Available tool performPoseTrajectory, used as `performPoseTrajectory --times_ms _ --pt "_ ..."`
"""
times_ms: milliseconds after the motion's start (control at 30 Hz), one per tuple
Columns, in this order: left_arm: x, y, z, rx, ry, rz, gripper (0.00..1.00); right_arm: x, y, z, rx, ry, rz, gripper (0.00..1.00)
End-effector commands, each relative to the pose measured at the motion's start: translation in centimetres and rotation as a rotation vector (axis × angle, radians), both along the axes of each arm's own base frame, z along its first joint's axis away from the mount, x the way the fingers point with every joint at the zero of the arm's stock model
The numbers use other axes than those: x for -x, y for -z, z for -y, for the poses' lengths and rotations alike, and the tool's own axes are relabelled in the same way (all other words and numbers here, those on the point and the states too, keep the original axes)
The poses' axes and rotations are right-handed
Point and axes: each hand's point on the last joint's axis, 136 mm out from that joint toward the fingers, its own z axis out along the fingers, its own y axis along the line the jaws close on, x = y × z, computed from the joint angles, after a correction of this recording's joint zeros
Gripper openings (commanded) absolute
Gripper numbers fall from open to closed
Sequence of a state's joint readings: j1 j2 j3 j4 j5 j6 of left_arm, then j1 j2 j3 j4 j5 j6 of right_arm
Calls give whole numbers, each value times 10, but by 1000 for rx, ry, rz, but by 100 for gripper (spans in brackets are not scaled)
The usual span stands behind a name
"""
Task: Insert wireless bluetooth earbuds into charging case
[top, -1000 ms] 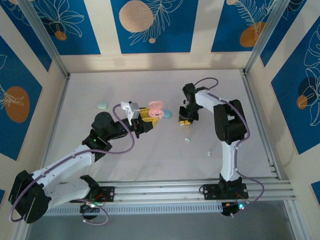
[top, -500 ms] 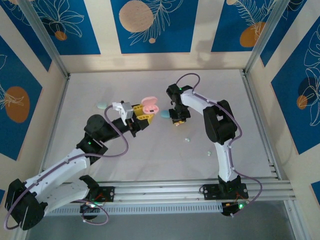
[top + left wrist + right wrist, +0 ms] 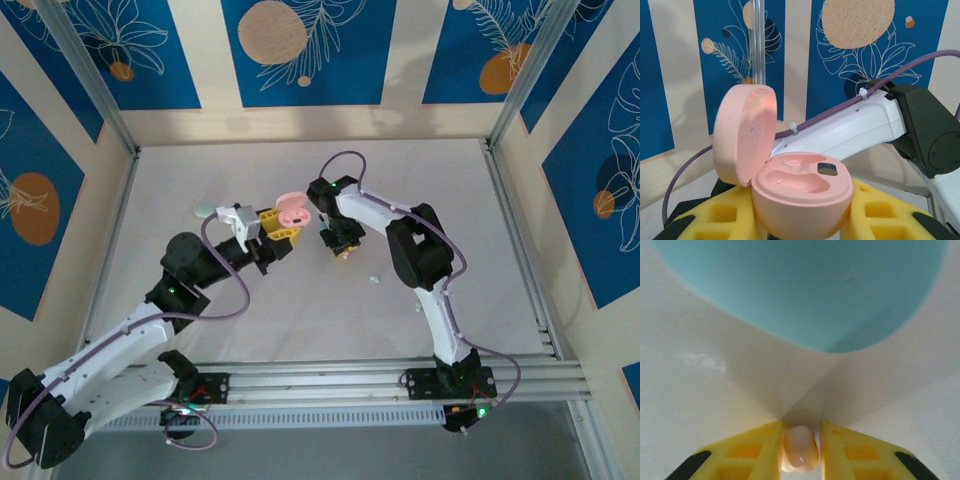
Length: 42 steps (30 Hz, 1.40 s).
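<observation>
1. Clamping the open pink case in the left gripper.
2. Pinching a pale earbud in the right gripper, just right of the pink case.
3. Risking a missed pocket: earbud tiny, slippery, possibly tilted.

Centre of my tabletop, crowded: the open pink case, lid upright, sits clamped in the left jaws, and the right arm reaches in just right of it, closing off that side. Just ahead of the right jaws, which pinch a pinkish-white earbud, a blue case blocks the way forward. I have open tabletop along the far wall and down the right side; a mint case lies far left, and two loose earbuds dot the near-right stretch.
</observation>
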<state>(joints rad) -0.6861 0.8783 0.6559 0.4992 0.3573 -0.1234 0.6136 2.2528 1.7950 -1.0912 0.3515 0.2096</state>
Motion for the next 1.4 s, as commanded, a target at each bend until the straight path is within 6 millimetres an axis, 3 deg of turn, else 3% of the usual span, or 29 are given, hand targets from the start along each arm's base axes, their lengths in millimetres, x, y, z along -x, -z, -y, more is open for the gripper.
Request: performPoseTrajectory --times_ms 0,333,567,800,967,1367 --pt "6 -11 -4 6 -10 40 32 14 2 -12 -71 13 -86 29" --pt "6 -8 -2 2 -4 30 32 10 -18 -40 -405 144 -149 34" --pt "5 -7 0 -1 -1 22 32 10 -15 -39 -568 245 -224 29" --pt "4 -6 0 -3 -1 17 32 19 -11 -29 -576 231 -249 33" --pt "2 -5 1 -2 0 11 32 22 -19 -23 -560 208 -224 29" --pt "-1 -6 6 2 10 4 32 28 -35 -38 -640 196 -218 27"
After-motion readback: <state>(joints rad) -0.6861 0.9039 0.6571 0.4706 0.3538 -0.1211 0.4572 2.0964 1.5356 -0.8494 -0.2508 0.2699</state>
